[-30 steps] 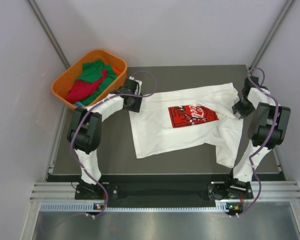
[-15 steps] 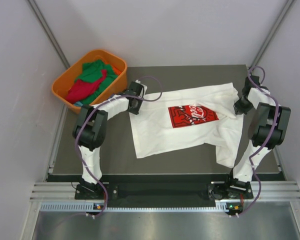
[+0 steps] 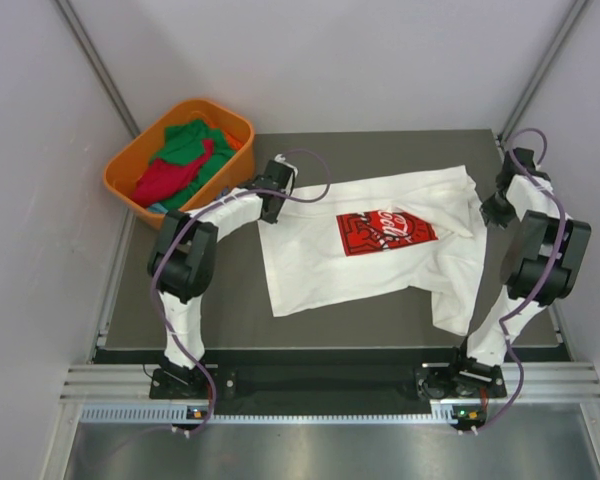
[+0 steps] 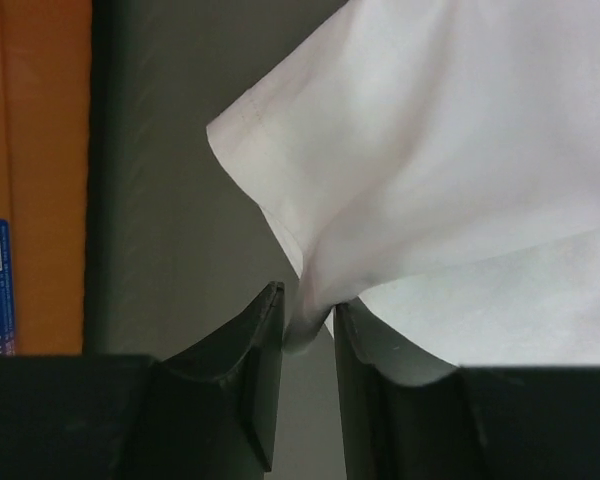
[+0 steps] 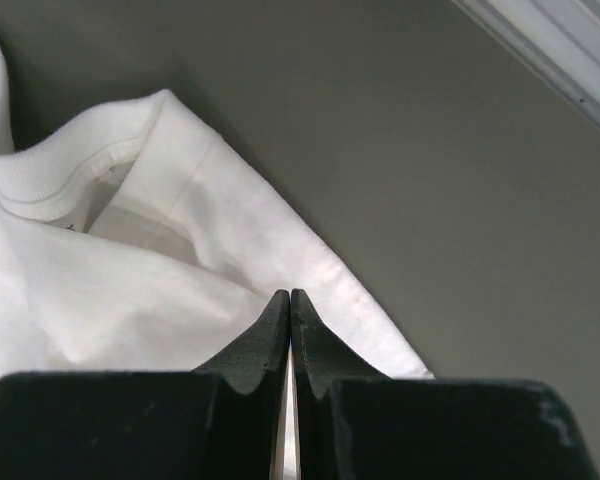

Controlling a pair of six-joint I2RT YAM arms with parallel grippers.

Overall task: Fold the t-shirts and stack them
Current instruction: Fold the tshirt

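Observation:
The white t-shirt (image 3: 320,260) with a red chest print (image 3: 385,230) lies spread and wrinkled on the dark table, its collar to the right. My left gripper (image 3: 276,186) is at the shirt's far left corner, slightly open around a pinch of the hem (image 4: 308,305). My right gripper (image 3: 494,207) is at the shirt's far right edge beside the collar (image 5: 60,190), its jaws shut and empty above the white cloth (image 5: 290,296). A green t-shirt (image 3: 187,143) and a red t-shirt (image 3: 165,180) lie crumpled in the orange basket.
The orange plastic basket (image 3: 127,165) stands off the table's far left corner, close to my left arm; its wall shows in the left wrist view (image 4: 40,150). Grey walls enclose the table. A metal rail (image 5: 550,50) runs beside the right gripper.
My left gripper has stayed near the shirt corner. My right gripper has shifted right and farther, leaving the collar side where it was. The shirt's body has barely moved.

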